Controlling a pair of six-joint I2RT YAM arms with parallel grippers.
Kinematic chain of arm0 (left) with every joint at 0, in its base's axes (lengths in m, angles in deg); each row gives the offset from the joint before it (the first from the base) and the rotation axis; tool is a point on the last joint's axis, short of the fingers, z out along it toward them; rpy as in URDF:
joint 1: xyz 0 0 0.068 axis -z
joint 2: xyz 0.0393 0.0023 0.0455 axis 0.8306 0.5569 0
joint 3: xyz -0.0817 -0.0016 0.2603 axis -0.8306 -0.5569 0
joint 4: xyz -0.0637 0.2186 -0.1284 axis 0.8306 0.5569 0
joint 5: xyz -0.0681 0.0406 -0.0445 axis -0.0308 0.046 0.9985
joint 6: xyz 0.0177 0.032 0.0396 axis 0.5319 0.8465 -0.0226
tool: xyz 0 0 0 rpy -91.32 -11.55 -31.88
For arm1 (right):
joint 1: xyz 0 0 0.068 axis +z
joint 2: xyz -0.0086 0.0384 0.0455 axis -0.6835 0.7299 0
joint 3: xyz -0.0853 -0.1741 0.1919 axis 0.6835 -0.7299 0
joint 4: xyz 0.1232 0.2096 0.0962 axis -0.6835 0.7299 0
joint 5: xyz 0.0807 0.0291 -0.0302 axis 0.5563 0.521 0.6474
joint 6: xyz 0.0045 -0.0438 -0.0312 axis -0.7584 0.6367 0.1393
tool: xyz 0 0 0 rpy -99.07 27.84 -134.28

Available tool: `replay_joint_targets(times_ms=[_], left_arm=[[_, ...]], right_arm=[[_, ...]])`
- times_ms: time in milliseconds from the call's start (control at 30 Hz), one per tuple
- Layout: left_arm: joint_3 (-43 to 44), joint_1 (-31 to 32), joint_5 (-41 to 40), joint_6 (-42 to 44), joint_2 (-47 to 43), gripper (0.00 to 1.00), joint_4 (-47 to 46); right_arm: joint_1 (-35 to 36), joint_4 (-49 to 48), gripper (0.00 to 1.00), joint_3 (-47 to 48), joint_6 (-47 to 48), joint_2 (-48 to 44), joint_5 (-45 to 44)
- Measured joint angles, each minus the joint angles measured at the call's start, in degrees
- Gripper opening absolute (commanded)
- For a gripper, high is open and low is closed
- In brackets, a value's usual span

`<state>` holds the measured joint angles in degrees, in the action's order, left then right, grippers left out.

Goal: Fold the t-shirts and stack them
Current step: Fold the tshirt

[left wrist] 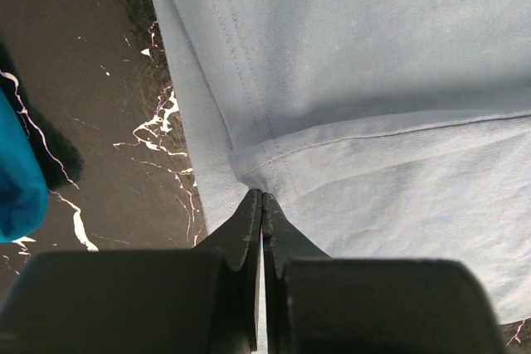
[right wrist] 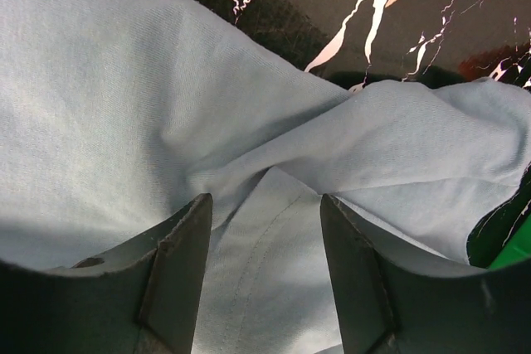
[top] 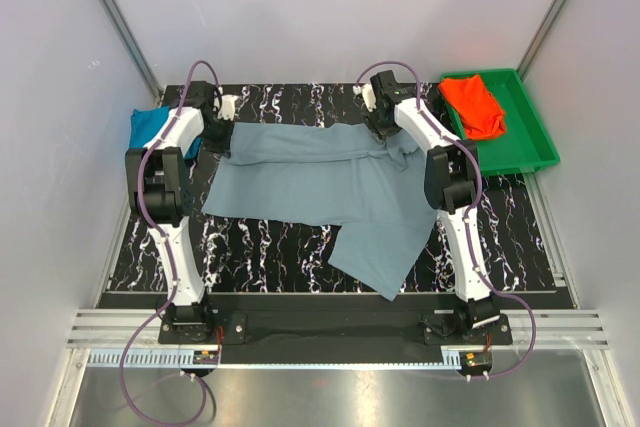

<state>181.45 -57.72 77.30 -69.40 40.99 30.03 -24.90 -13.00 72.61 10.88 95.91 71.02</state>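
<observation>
The dusty grey-blue t-shirt [top: 320, 182] lies spread over the middle of the black marbled table, one corner trailing toward the front. My left gripper [top: 219, 137] is shut on its far left edge; the left wrist view shows the jaws [left wrist: 262, 196] pinching a hemmed fold of the shirt [left wrist: 373, 80]. My right gripper [top: 384, 129] sits on the shirt's far right edge, open, with bunched cloth [right wrist: 274, 230] between its fingers [right wrist: 187, 246]. The teal-blue t-shirt [top: 152, 127] lies folded at the far left. The orange-red t-shirt [top: 474, 104] lies crumpled in the tray.
A green plastic tray [top: 530, 137] stands at the far right of the table. White walls and metal frame posts close in the back and sides. The arm bases sit on the rail at the near edge.
</observation>
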Motion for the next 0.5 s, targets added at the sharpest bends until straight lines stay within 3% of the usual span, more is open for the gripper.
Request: replay_joint_targets(times_ms=[500], left_arm=[[0.0, 0.0, 0.0, 0.0, 0.0, 0.01, 0.0]], right_arm=[[0.5, 0.0, 0.45, -1.4, 0.5, 0.0, -0.8]])
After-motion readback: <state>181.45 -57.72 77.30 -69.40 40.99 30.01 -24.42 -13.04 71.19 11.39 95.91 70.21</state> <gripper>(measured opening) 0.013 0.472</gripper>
